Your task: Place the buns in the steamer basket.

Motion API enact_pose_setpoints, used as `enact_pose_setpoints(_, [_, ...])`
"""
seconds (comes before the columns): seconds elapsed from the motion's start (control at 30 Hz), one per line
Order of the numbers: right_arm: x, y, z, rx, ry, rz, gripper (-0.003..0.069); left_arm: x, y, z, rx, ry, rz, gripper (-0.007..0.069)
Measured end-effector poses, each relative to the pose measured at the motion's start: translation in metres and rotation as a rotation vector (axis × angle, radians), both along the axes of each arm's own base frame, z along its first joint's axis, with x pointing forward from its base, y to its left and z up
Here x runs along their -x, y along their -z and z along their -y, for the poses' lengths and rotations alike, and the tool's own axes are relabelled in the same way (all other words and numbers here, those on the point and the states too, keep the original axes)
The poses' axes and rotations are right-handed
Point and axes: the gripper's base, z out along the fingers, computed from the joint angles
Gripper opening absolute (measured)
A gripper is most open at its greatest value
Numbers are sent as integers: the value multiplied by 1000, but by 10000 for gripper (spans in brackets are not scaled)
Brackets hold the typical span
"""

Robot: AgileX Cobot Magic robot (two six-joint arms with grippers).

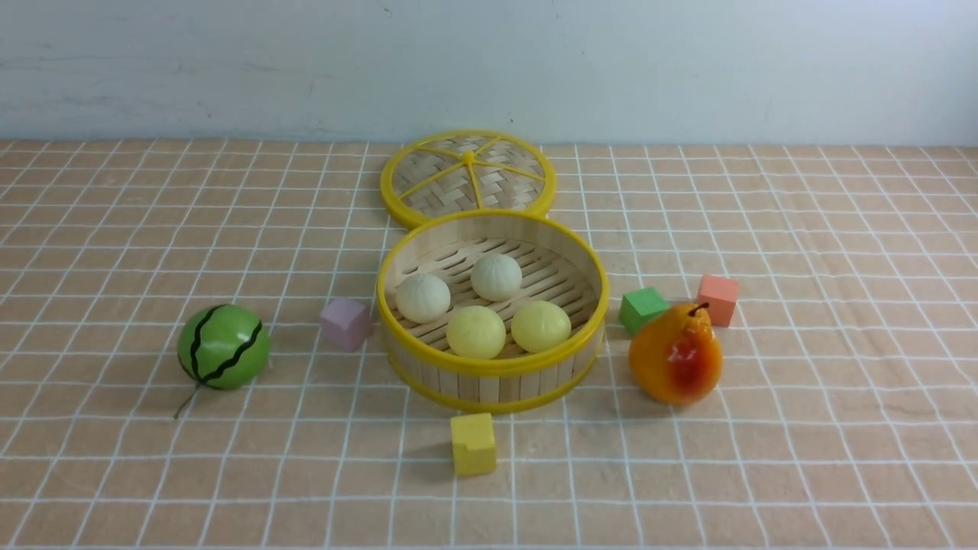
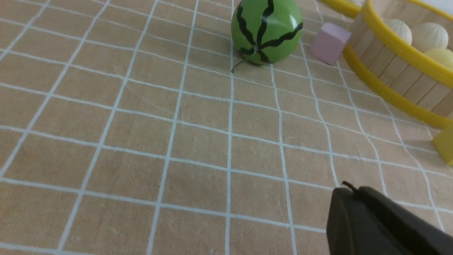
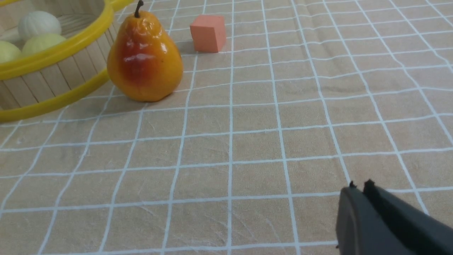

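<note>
Inside steamer basket: four buns, two pale yellow, two off-white pleated. Left hand, right hand both closed, empty.

Glossy pear; slatted bamboo steamer basket; creased tablecloth.

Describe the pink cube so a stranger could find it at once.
Start at the steamer basket, the big round bamboo thing mid-table. Just outside its left wall sits the pink cube, between basket and watermelon ball. It is the only pale lilac-pink block; the others are yellow, green and salmon.
</note>
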Motion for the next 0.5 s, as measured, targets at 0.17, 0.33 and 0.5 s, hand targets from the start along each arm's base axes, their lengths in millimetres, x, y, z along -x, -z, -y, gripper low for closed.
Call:
enact_pose_setpoints(0.17, [0, 0, 0, 0, 0, 0, 33, 0, -1, 0, -1, -1, 6, -13])
enact_pose_setpoints(0.33, [0, 0, 0, 0, 0, 2, 38, 0, -1, 0, 0, -2, 6, -13])
enact_pose_setpoints(0.5, [0, 0, 0, 0, 0, 2, 46, 0, -1, 0, -1, -2, 6, -13])
